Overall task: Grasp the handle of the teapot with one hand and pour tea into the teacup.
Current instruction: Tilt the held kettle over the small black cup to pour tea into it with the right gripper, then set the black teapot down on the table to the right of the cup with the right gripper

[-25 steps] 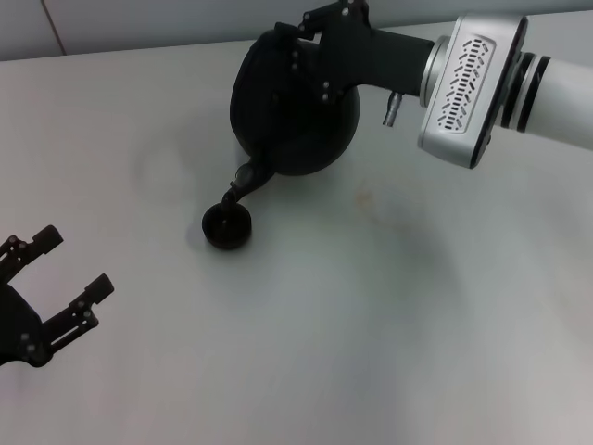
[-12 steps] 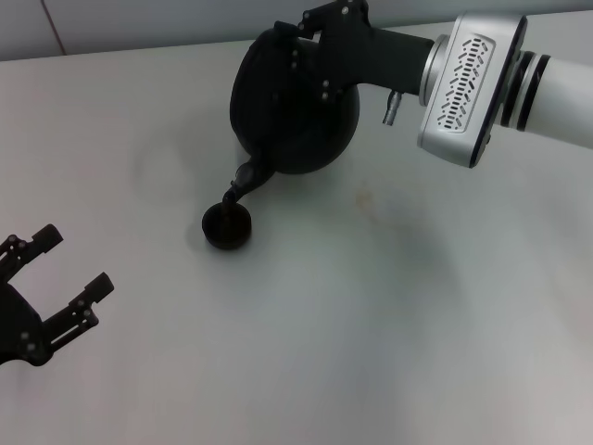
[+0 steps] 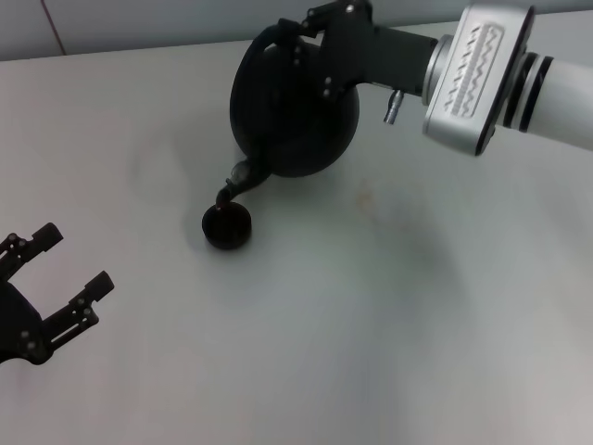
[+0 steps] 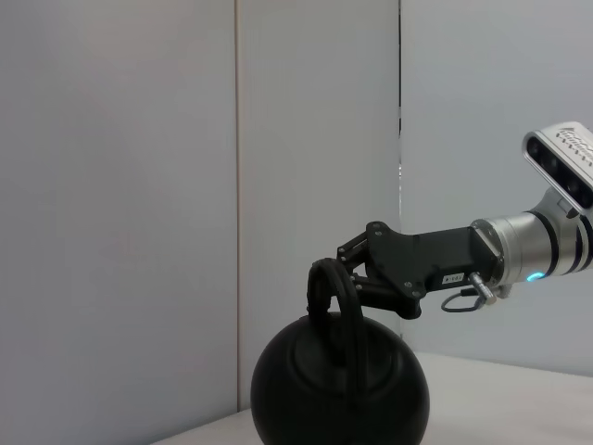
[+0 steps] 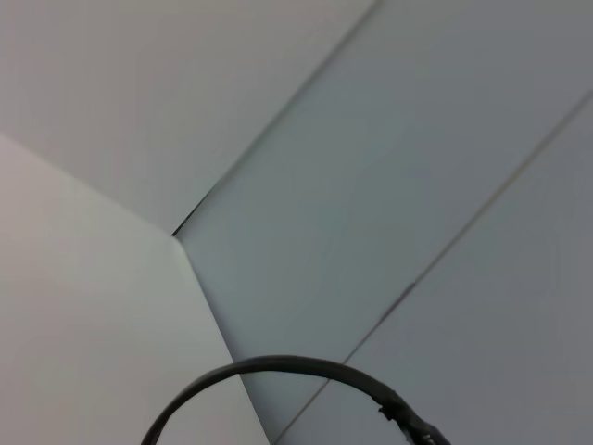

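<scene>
The round black teapot hangs tilted above the table, its short spout pointing down just over the tiny dark teacup. My right gripper comes in from the right and is shut on the arched black handle at the pot's top. The left wrist view shows the same grip from the side: the right gripper clamped on the handle above the teapot. My left gripper rests open at the near left, far from the cup and holding nothing.
The white table spreads in front and to the right of the cup. A pale wall stands behind the pot. The teapot's black handle arcs across the right wrist view.
The right arm has barely moved with the teapot, and the spout tip still sits just above the teacup. The cup and the left gripper have not moved.
</scene>
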### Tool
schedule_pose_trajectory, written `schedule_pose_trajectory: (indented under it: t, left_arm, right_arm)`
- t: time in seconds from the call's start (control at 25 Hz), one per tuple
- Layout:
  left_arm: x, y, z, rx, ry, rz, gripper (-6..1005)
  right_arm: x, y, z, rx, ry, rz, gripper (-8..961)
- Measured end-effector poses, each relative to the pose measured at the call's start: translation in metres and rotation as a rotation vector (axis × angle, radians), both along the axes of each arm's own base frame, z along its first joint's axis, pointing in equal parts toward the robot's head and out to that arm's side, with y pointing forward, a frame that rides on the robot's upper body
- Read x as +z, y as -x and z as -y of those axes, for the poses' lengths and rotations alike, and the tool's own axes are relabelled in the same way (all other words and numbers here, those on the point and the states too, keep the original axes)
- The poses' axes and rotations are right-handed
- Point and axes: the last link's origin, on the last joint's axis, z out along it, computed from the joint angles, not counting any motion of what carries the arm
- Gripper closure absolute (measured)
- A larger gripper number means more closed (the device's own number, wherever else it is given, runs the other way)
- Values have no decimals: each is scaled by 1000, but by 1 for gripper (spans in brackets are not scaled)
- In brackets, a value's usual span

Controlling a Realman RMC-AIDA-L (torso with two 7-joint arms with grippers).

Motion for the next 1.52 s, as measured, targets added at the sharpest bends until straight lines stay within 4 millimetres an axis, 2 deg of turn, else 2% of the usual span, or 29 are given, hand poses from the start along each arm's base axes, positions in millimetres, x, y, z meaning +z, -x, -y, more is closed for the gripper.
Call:
schedule_pose_trajectory:
  t: [0.24, 0.48, 0.64, 0.72, 0.84, 0.88, 1.04, 1.24, 1.52]
  left_arm:
    - [0, 0, 0, 4, -2, 3, 186]
    - [1, 0, 0, 3, -1, 3, 186]
    - [1, -1, -2, -2, -3, 2, 186]
    - [1, -1, -2, -4, -4, 1, 186]
    - [1, -1, -3, -7, -4, 0, 186]
    - [1, -1, -3, -7, -4, -1, 186]
    - [2, -1, -4, -6, -2, -1, 186]
    - [2, -1, -5, -5, -2, -4, 186]
    - [3, -1, -5, -6, -3, -6, 186]
  right_arm:
    - [13, -19, 3, -224, 46, -224, 844]
    - [25, -39, 10, -364, 52, -390, 836]
    - [31, -60, 26, -444, 50, -508, 831]
    - [32, -64, 30, -454, 47, -534, 829]
    - [35, -80, 51, -478, 31, -627, 825]
    - [35, -80, 51, -478, 31, -627, 824]
    - [35, -99, 71, -516, 20, -659, 819]
    - [29, -108, 82, -539, 7, -643, 813]
    - [23, -112, 87, -554, 0, -629, 805]
